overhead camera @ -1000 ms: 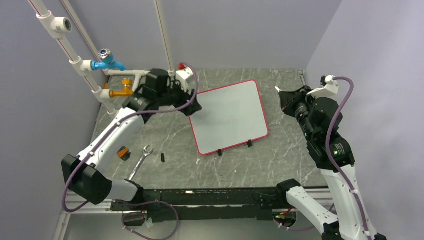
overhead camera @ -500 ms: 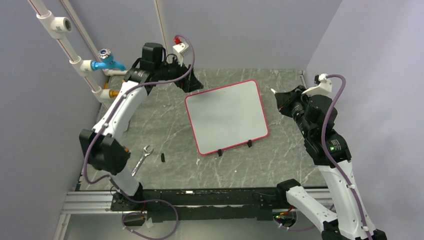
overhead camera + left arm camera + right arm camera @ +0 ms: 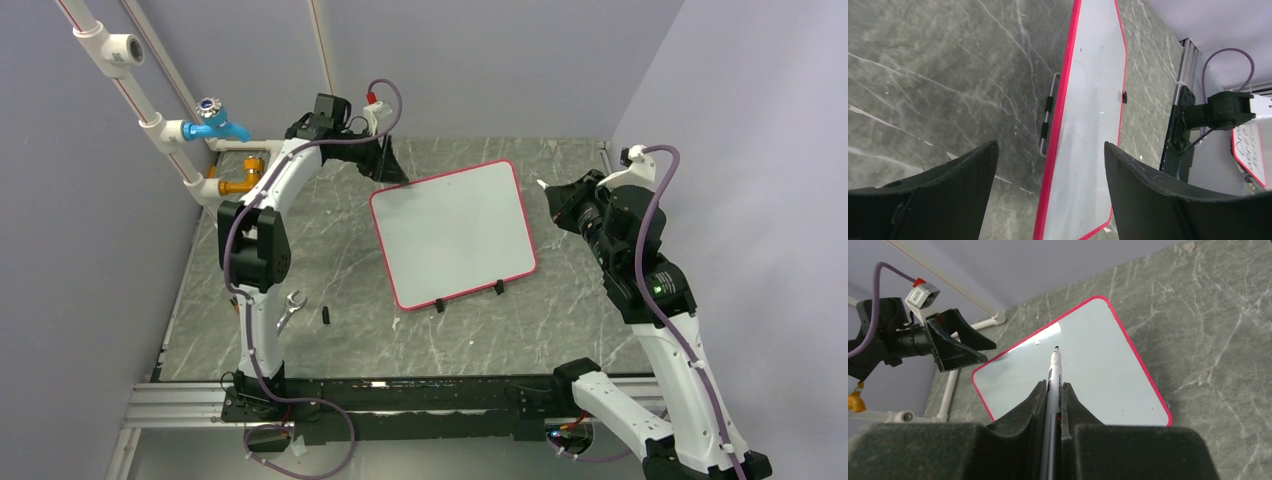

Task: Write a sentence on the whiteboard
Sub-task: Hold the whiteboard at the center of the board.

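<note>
Progress: writing not begun; whiteboard (image 3: 455, 235) propped blank at a tilt around the worktop's (image 3: 340, 250) middle | right claw (image 3: 1053, 387) clamping a marker (image 3: 1054, 365), pointing at the board | left claw (image 3: 1050, 147) gaping wide, empty, by the board's far-left corner | whole sentence remaining

The whiteboard (image 3: 455, 232) is seen plain white, edged with a thin red rim. The table (image 3: 340, 270) is done in grey-green marble with pale veins. At 3 o'clock a white marker (image 3: 1053, 382) with a black tip is spotted; at 10, a bright blue tap (image 3: 212, 122) and an orange one (image 3: 243, 184). Cables (image 3: 1228, 49) are purple, walls (image 3: 500, 60) lilac.
</note>
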`<state>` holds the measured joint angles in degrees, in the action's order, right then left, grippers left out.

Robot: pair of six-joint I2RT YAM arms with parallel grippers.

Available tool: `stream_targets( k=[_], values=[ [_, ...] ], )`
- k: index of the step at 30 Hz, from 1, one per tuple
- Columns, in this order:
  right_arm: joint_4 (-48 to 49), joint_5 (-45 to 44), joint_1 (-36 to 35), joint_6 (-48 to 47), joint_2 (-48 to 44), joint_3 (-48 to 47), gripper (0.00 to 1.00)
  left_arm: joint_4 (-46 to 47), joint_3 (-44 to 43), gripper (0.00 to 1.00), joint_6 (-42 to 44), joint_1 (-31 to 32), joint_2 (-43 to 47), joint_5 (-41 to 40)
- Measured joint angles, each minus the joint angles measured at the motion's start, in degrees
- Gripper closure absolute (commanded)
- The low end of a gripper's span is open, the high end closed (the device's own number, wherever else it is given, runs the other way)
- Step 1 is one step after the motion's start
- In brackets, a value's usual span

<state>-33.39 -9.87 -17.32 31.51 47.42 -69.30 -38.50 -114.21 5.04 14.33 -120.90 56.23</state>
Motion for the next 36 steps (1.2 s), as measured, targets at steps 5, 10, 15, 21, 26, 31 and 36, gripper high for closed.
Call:
stream_targets(
  k=[5,10,15,21,26,31,36],
  values=[
    [0.02,0.44,0.0,0.0,0.92,0.57,1.0,-0.46,0.0,0.26,-0.28,0.09,-1.99,2.19],
    [0.02,1.11,0.0,0.0,1.77,0.61,1.0,-0.46,0.0,0.34,-0.33,0.39,-2.38,3.5],
    [0.04,1.25,0.0,0.0,1.81,0.61,1.0,-1.42,0.0,0.41,-0.17,1.36,-2.95,3.98],
    [0.09,1.25,0.0,-0.09,1.99,0.9,1.0,-2.51,-0.04,0.46,-0.2,2.45,-4.22,3.98],
    [0.15,1.25,0.0,-0.26,2.36,0.9,1.0,-3.43,-0.04,0.49,-0.13,2.99,-4.52,3.96],
    [0.33,1.31,0.0,-0.24,2.4,0.9,1.0,-3.98,-0.07,0.55,-0.13,3.1,-4.52,3.96],
    [0.37,1.31,0.0,-0.24,2.4,0.9,1.0,-4.26,-0.24,0.62,-0.04,3.1,-4.57,4.0]
  ],
)
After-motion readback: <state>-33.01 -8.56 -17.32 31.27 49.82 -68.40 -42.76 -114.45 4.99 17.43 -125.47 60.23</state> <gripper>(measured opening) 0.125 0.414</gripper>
